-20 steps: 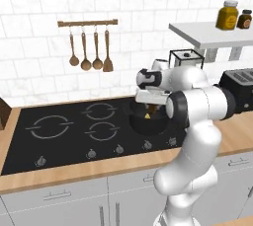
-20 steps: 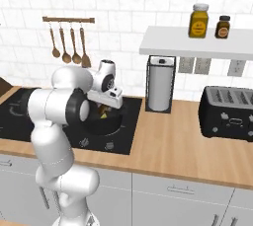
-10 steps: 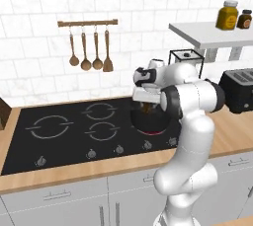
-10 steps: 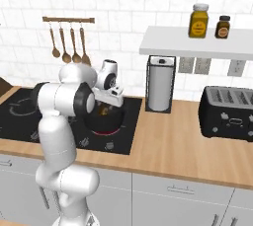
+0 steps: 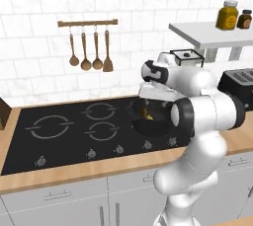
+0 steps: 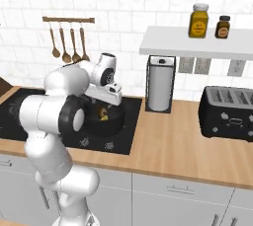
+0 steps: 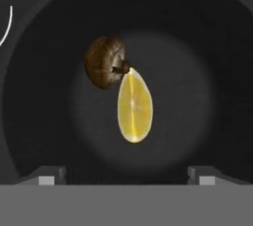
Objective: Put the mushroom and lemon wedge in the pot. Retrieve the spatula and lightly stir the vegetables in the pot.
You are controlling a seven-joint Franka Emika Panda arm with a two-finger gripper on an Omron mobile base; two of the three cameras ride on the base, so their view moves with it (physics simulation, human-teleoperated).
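In the hand view the low black pot (image 7: pixel 217 47) lies straight below my gripper (image 7: pixel 127 178). The jaws stand wide open with nothing between them. On the pot's floor the dark brown mushroom (image 7: pixel 105 62) lies on its side. The yellow lemon wedge (image 7: pixel 134 105) touches it. From the base views the gripper (image 5: pixel 150 102) hangs just above the pot (image 5: pixel 154 125) on the hob's right side. A bit of the lemon wedge (image 6: pixel 103 115) shows inside the pot (image 6: pixel 112 124), under the gripper (image 6: pixel 101 104). The spatula hangs on the wall rack.
A wall rack (image 5: pixel 88 22) behind the hob holds wooden spoons and an all-brown wooden spatula (image 5: pixel 107 64). A paper towel roll (image 6: pixel 159 88) and a black toaster (image 6: pixel 227 113) stand on the counter to the right, under a shelf (image 6: pixel 197 42) with jars.
The jaws have spread from half shut to wide open above the pot. The arm's elbow has swung out to the right in the left base view.
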